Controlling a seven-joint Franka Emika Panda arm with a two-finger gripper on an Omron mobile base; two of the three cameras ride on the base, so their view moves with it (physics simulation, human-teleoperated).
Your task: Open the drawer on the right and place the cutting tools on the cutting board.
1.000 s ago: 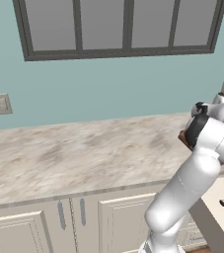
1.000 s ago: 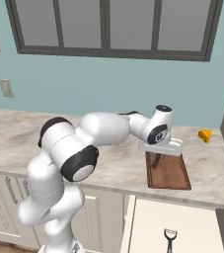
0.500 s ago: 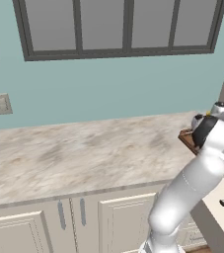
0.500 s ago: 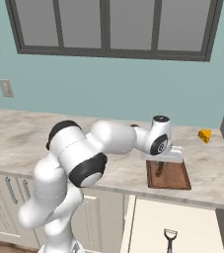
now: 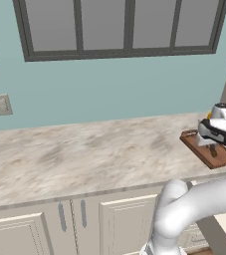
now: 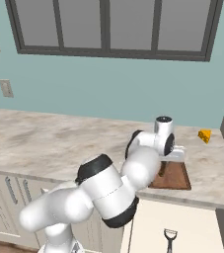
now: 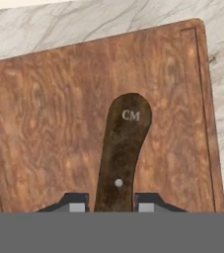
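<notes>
- gripper (image 7: 108, 206): two small dark fingertips (image 7: 74, 205) at the near edge of the hand view, narrowly parted and closed on a dark handle that runs up between them; the hand hangs above the board at the right end of the counter in both base views.
- knife (image 7: 121, 153): dark brown curved handle with a pale rivet and the letters "cm" near its rounded end, held between the fingertips and pointing out over the board; the blade is hidden. whether it touches the board cannot be told.
- peeler (image 6: 169, 239): black-handled, low in the right base view, lying in the pale open drawer (image 6: 153, 217) below the counter edge.
- cutting board (image 7: 49, 108): reddish-brown wood with a raised rim, flat on the counter directly under the knife handle; seen also in the left base view (image 5: 199, 148) and the right base view (image 6: 177, 178), near the counter's front edge.
- counter (image 5: 84, 159): beige marbled stone, running left from the board.
- cabinet doors (image 5: 59, 224): cream, with grey bar handles, beneath the counter.
- small yellow object (image 6: 205, 135): on the counter beyond the board, near the wall, apart from the board.
- wall (image 5: 109, 94): teal, with a pale switch plate (image 5: 2, 104) at left and a dark-framed window (image 5: 124, 27) above.
</notes>
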